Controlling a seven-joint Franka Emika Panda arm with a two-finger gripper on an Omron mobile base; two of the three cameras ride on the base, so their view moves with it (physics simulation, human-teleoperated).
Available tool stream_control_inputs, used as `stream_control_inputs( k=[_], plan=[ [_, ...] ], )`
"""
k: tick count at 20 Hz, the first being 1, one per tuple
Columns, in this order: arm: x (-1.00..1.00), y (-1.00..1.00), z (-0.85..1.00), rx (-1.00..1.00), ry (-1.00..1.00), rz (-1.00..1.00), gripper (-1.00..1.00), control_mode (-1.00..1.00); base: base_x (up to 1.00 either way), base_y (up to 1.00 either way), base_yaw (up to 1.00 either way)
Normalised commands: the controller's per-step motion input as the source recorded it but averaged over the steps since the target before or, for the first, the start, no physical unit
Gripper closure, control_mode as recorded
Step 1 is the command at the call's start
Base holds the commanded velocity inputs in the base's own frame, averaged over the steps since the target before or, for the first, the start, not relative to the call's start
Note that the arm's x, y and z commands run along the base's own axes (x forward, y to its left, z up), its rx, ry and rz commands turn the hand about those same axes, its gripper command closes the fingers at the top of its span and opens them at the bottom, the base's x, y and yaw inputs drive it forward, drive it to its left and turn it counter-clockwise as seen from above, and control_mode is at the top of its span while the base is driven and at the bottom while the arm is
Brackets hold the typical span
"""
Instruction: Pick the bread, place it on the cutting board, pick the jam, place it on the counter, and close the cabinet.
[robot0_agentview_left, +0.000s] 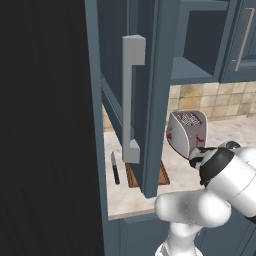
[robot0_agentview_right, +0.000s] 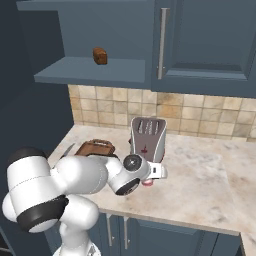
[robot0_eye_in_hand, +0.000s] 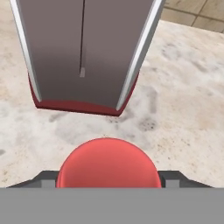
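Observation:
The jam (robot0_eye_in_hand: 108, 164), a short red jar, sits between my fingertips, and my gripper (robot0_eye_in_hand: 108, 180) is shut on it. In the right base view the gripper (robot0_agentview_right: 151, 176) is low over the counter (robot0_agentview_right: 200, 180), just in front of the toaster, with a sliver of the jam (robot0_agentview_right: 146, 183) under it. The bread (robot0_agentview_right: 100, 55) rests on the shelf of the open cabinet (robot0_agentview_right: 90, 70). The cutting board (robot0_agentview_right: 95, 147) lies on the counter to the left of the toaster. The cabinet door (robot0_agentview_left: 150, 100) stands open, with its bar handle (robot0_agentview_left: 131, 100) facing the camera.
A silver toaster (robot0_agentview_right: 148, 139) with red marks stands right behind the jar. A black-handled knife (robot0_agentview_left: 115, 168) lies left of the board. The open door hides part of the board (robot0_agentview_left: 162, 175). Bare counter stretches to the right (robot0_eye_in_hand: 183, 87).

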Motion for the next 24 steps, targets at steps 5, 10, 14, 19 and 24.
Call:
stream_control_inputs(
  k=[5, 10, 14, 19, 24],
  plan=[
    [0.0, -0.01, 0.0, 0.0, 0.0, 0.01, -1.0, -1.0, 0.0, 0.0, 0.0],
    [0.0, 0.0, 0.1, 0.01, 0.0, 0.0, -1.0, -1.0, 0.0, 0.0, 0.0],
    [-0.05, 0.0, 0.35, 0.0, -0.01, 0.0, -1.0, -1.0, 0.0, 0.0, 0.0],
    [-0.24, 0.08, 0.51, 0.0, -0.13, 0.0, -1.0, -1.0, 0.0, 0.0, 0.0],
    [-0.25, 0.11, 0.45, 0.0, -0.18, 0.0, -1.0, -1.0, 0.0, 0.0, 0.0]
  ],
)
